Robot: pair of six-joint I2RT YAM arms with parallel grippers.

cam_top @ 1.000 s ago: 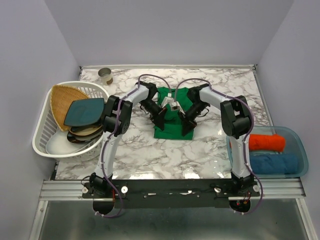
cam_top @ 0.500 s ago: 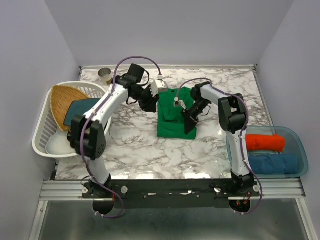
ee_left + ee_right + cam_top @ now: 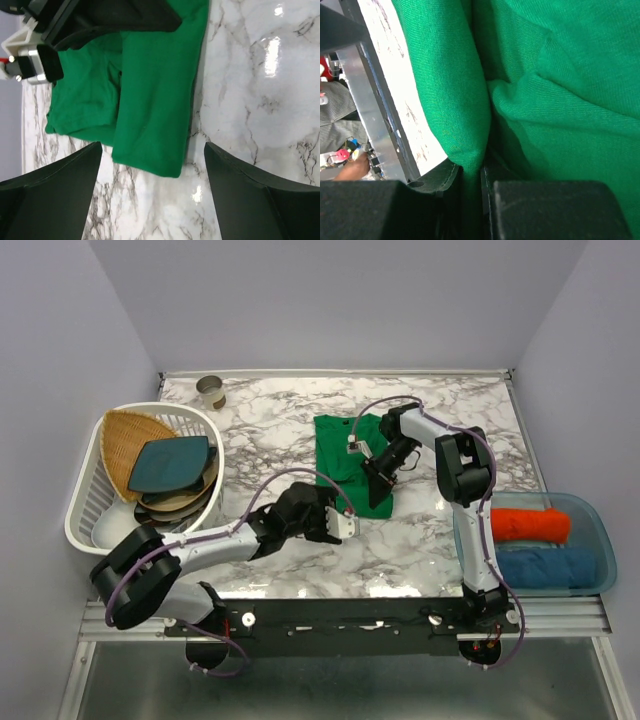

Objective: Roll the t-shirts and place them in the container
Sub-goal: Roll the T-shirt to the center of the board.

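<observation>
While the right tool (image 3: 378,472) clenches a fold of the green t-shirt (image 3: 335,450), the left tool (image 3: 347,525) hangs released just beside the garment's near edge, low over the marble desk (image 3: 270,435). From my remote station, the overhead view shows the shirt lying at the middle of the desk, folded lengthwise into a narrow strip that runs from the far side toward the arms. The right arm reaches in from the right, and its tool sits toward the strip's right side, close to its near end. My right wrist camera confirms the grip: a ridge of green cloth sits pinched between the jaws, which stand almost together. The left arm lies stretched low across the near part of the desk. Its wrist camera shows both fingers (image 3: 55,200) spread wide, with only marble and the shirt's folded end showing between them. The cloth lies ahead of the fingertips, and I cannot tell whether it touches them. At the right of the scene, a clear blue bin (image 3: 603,540) holds an orange-red bundle (image 3: 535,524) and, nearer the arms, a blue bundle (image 3: 545,566), side by side. On the left, a white basket (image 3: 80,515) carries a tan wicker tray (image 3: 122,435), a dark teal plate (image 3: 172,462) and other dishes beneath. A small cup (image 3: 210,392) stands at the far left corner.
</observation>
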